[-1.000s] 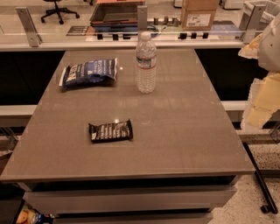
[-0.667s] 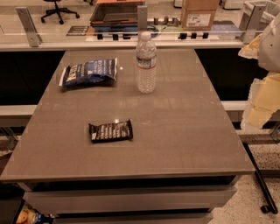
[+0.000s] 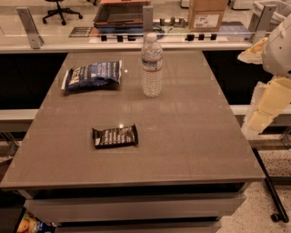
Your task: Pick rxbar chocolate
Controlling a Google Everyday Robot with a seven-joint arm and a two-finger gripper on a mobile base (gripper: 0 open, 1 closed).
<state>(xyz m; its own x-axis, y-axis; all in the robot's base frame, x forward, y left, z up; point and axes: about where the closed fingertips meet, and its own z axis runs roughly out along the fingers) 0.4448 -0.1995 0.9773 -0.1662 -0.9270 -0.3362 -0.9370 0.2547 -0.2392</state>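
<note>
The rxbar chocolate (image 3: pixel 115 136) is a flat black wrapper with white lettering. It lies flat on the grey table (image 3: pixel 191 136), left of centre and toward the front edge. My gripper (image 3: pixel 261 116) is at the end of the cream-coloured arm at the right edge of the view. It hangs beyond the table's right side, far from the bar and holding nothing that I can see.
A clear water bottle (image 3: pixel 151 66) stands upright at the back centre of the table. A crinkled blue-and-white snack bag (image 3: pixel 92 75) lies at the back left. Behind the table runs a counter with a glass partition (image 3: pixel 136 22) and a cardboard box (image 3: pixel 207 13).
</note>
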